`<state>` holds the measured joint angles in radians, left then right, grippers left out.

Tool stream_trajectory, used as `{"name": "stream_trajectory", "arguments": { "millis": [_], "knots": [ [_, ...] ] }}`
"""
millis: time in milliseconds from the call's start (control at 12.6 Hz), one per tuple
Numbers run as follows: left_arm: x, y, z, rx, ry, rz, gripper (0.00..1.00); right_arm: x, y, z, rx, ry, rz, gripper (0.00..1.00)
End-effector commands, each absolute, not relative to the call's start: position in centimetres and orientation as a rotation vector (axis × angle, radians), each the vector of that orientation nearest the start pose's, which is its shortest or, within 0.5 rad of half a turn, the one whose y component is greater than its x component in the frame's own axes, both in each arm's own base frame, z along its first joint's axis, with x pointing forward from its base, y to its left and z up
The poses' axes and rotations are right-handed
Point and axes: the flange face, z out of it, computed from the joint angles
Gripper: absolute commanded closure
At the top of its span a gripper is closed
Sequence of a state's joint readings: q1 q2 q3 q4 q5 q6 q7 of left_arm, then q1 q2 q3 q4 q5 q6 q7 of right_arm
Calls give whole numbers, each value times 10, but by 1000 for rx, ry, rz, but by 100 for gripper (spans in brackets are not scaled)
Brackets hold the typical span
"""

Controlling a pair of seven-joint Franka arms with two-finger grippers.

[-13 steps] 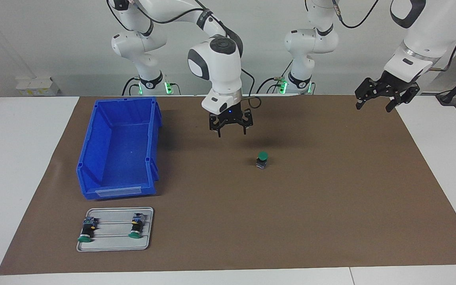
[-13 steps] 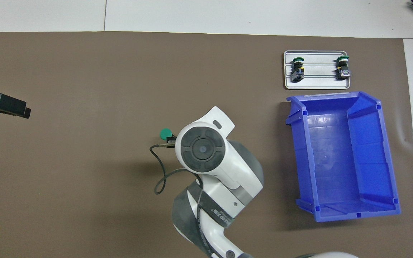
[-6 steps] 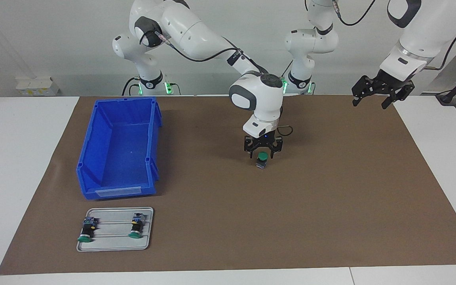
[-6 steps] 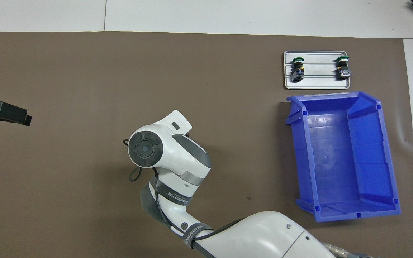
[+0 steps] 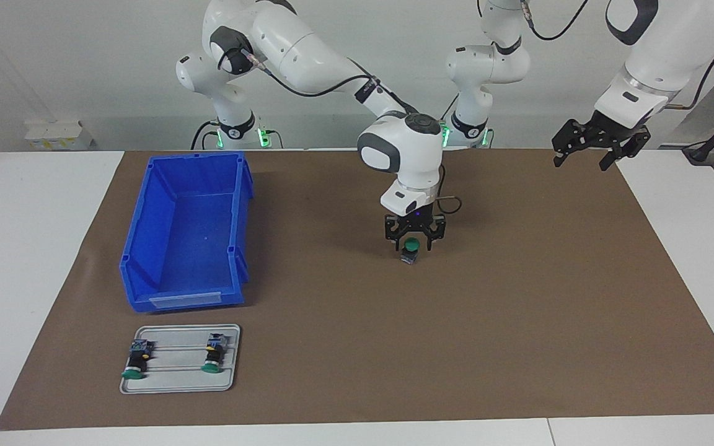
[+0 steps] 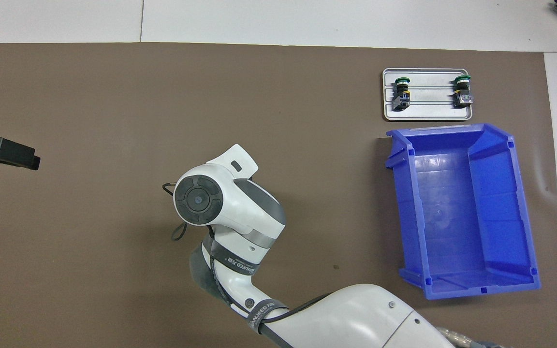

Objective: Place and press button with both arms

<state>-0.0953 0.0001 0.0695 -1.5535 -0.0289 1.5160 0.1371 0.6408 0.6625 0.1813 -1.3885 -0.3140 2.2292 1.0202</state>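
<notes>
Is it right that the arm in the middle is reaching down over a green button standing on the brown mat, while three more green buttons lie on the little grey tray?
Not quite. The grey tray holds two green buttons, not three, as the facing view shows. The rest stands: the right gripper is down over the button standing on the brown mat.

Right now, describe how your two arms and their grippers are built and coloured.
Both are glossy white jointed arms with dark grey joint covers. The right arm has a round dark grey cap on its wrist, a thin black cable along its forearm and printed lettering on a grey band. Its black fingered right gripper shows a small blue light. The left gripper is black too.
</notes>
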Motion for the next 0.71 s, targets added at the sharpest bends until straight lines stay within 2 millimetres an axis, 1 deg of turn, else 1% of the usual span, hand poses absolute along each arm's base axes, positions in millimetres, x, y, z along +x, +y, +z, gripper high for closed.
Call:
{"name": "stream_trajectory", "arguments": {
  "millis": [0,79,238,396,555,634],
  "knots": [
    [542,-15,630,-3142,276,30,0,540,518,343,-3048,124,-403,23],
    [542,-15,630,-3142,273,28,0,540,518,343,-3047,123,-405,26],
    [541,-13,630,-3144,254,45,0,539,518,343,-3046,128,-396,34],
    [541,-8,630,-3145,240,45,0,539,518,342,-3042,137,-385,39],
    [541,-7,629,-3145,237,47,0,539,519,343,-3038,143,-382,48],
    [541,-7,629,-3145,237,47,0,539,518,343,-3037,144,-380,50]
  ]
}}
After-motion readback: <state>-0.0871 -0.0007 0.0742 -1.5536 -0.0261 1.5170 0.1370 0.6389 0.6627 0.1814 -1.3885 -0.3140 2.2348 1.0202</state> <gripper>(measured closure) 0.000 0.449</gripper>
